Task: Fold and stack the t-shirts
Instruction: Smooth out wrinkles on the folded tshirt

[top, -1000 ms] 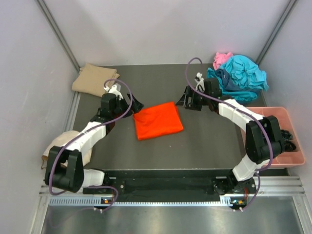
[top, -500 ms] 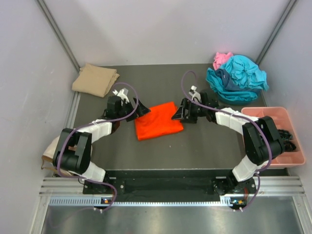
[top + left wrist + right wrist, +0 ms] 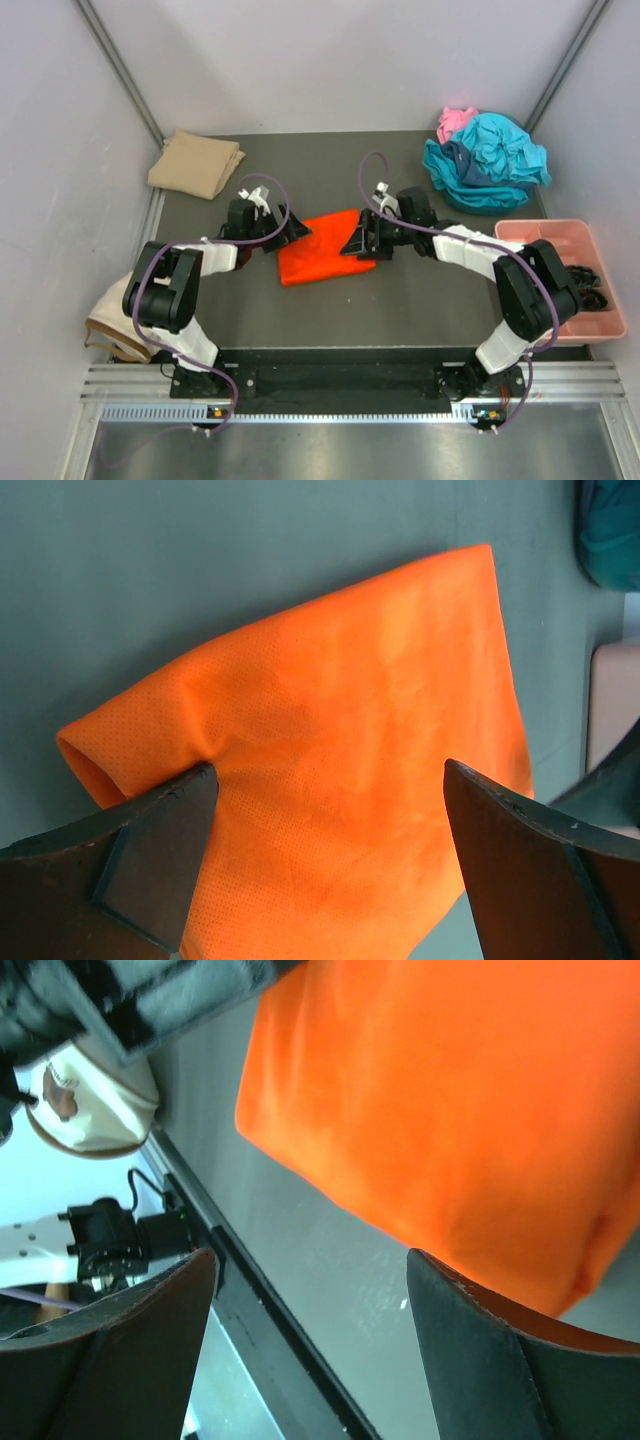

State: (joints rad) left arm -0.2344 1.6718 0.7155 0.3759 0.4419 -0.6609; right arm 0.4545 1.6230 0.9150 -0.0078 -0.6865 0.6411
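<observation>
Left gripper (image 3: 296, 232) and right gripper (image 3: 357, 241), both jaws spread wide, flank one folded orange shirt (image 3: 322, 252) at centre. One tan shirt (image 3: 195, 163) lies far left; teal heap (image 3: 492, 158) and one pink shirt (image 3: 454, 122), far right.

Matt cloth on a matt table, hard plastic around it

The orange t-shirt (image 3: 350, 730) is a fine knit dotted with tiny pinholes, matt and smooth where it lies flat. The tan t-shirt (image 3: 195, 163) looks like soft, dull cloth, and the teal t-shirts (image 3: 490, 158) and the pink t-shirt (image 3: 455, 122) are crumpled, slightly brighter fabric. The table (image 3: 420, 290) is dark grey, even and unshiny. The jaws of the left gripper (image 3: 328, 780) and right gripper (image 3: 310, 1260) look like dark matt plastic. The pink tray (image 3: 545, 228) is smooth plastic; the near rail (image 3: 350, 410) is ribbed bare metal.
</observation>
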